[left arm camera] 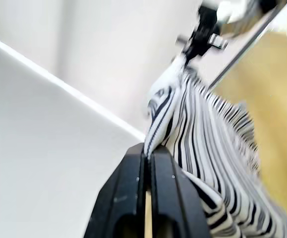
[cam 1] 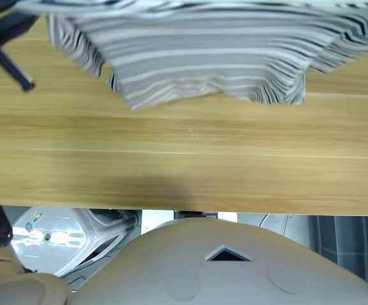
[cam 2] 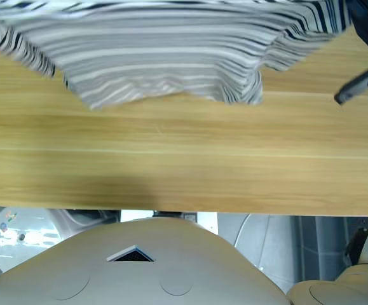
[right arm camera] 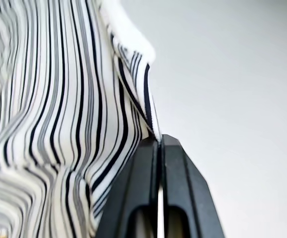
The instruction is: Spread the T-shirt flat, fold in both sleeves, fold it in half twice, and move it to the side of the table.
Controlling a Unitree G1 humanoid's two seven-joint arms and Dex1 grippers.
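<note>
The black, grey and white striped T-shirt (cam 1: 203,57) hangs over the far part of the wooden table (cam 1: 184,165), its lower hem and sleeves drooping onto the wood. My left gripper (left arm camera: 148,151) is shut on an edge of the T-shirt (left arm camera: 202,129), the cloth pinched between its black fingers. My right gripper (right arm camera: 159,141) is shut on another edge of the T-shirt (right arm camera: 59,99). In the left wrist view the right gripper (left arm camera: 200,37) shows farther off at the shirt's other end. Dark parts of the left arm (cam 1: 2,44) and right arm (cam 2: 365,57) flank the shirt.
Bare wood stretches from the shirt's hem to the table's near edge (cam 1: 184,211). Below that edge lie the floor and some grey equipment (cam 1: 75,235).
</note>
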